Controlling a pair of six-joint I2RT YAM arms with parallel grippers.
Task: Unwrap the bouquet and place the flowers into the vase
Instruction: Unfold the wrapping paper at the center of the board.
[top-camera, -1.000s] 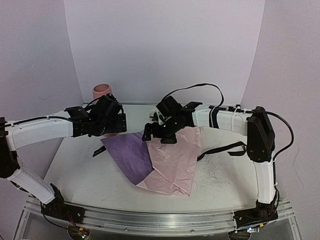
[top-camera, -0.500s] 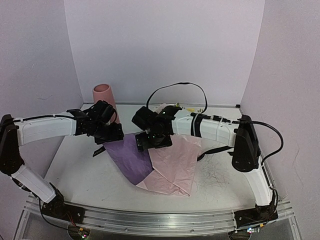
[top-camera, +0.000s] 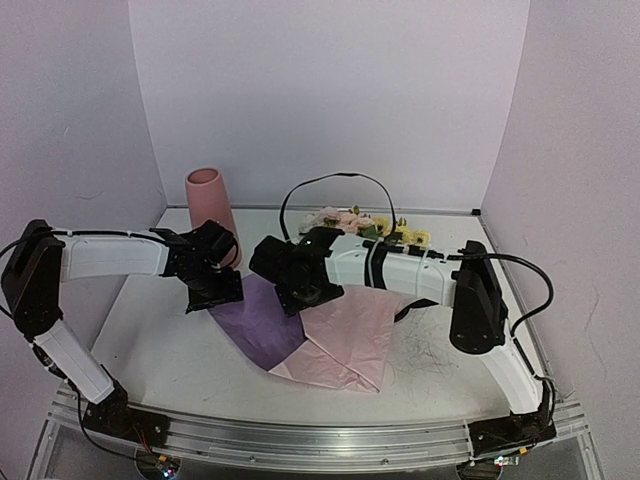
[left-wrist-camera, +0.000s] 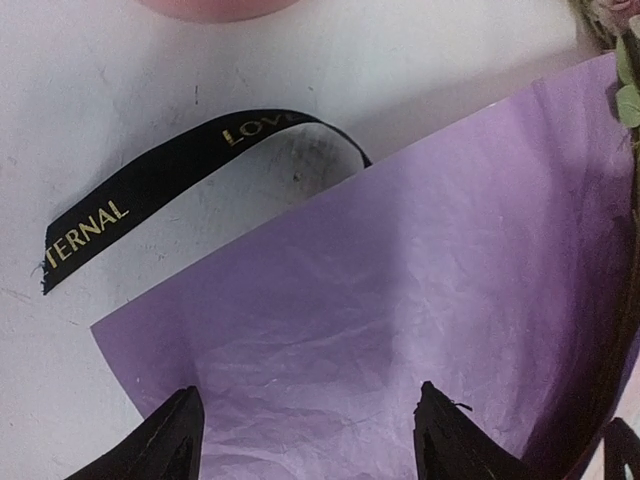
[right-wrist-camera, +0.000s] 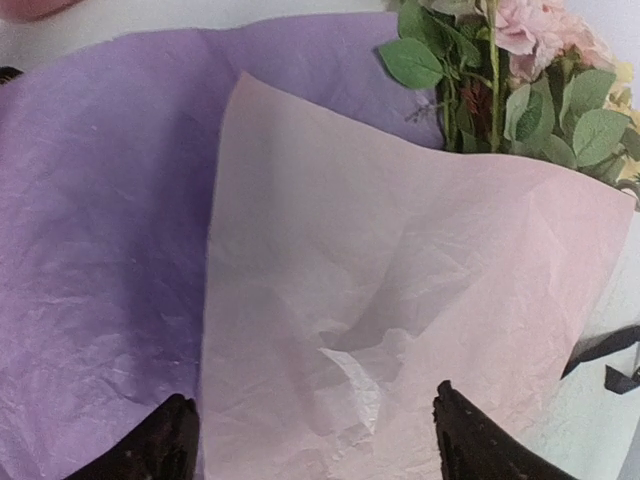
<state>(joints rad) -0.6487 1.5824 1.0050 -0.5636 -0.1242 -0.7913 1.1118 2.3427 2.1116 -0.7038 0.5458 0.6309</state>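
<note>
The pink vase (top-camera: 210, 200) is standing upright at about ten o'clock on the table (top-camera: 160, 350), near the back wall. The flowers (top-camera: 365, 222) are lying at about one o'clock. Their pink, cream and yellow heads are pointing toward the rear right, and their stems are running in under the right arm.

The wrapping is lying spread out across the middle of the table. A lilac sheet (top-camera: 262, 328) is taking the nine o'clock side. A pink sheet (top-camera: 352, 335) is overlapping it on the three o'clock side, and both are reaching down toward six o'clock.

The left claw (top-camera: 215, 290) is hanging over the ten o'clock corner of the lilac sheet, just in front of the vase. In its wrist view its two fingers are standing well apart above the crinkled lilac paper. A black ribbon (left-wrist-camera: 180, 165) with gold lettering is lying on the table at eleven o'clock of the claw, with one end running in behind the sheet's edge.

The right claw (top-camera: 300, 293) is hanging over the line where the two sheets are meeting. Its wrist view is showing the fingers spread wide, one tip above lilac and the other above pink. Green leaves and a pink bloom are showing at one o'clock, past the pink sheet's far edge. Whether either claw's tips are touching the paper cannot be told.
</note>
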